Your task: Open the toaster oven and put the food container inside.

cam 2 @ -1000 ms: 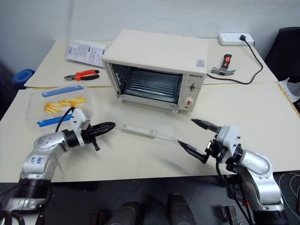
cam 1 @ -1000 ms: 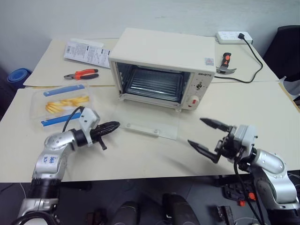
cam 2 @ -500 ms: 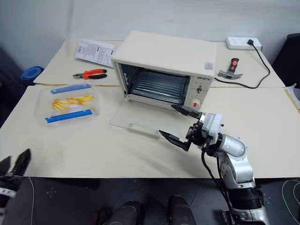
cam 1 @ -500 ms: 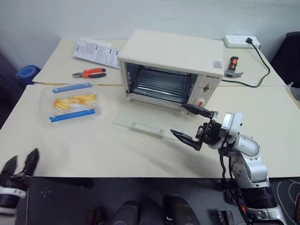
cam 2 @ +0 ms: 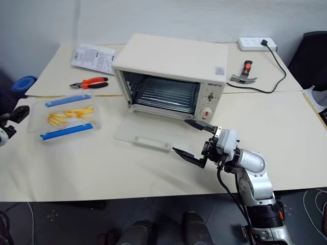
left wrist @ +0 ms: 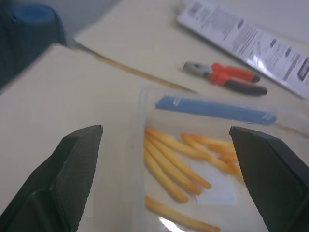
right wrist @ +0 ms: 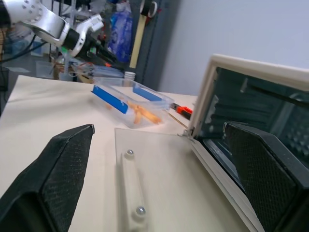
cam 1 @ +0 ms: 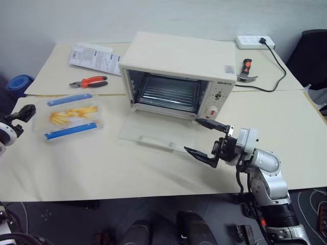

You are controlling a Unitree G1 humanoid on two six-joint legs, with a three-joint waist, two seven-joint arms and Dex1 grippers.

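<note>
Fingers spread, both grippers empty; left wrist view shows fries in food container (left wrist: 203,159).

The left claw (cam 1: 26,109) was shut by the oven door; now it is open, beside the food container (cam 1: 66,116). The right claw (cam 1: 203,138) moved closer to the door.

food container (cam 1: 70,116) left of toaster oven (cam 1: 176,74), pliers (cam 1: 88,81) behind

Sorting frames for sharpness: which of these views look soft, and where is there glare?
Left wrist view: soft throughout, the food container and pliers smeared. Right wrist view: near glass door blurred, toaster oven interior dark. Left eye view: evenly lit, sharp, no strong glare on the table.
</note>
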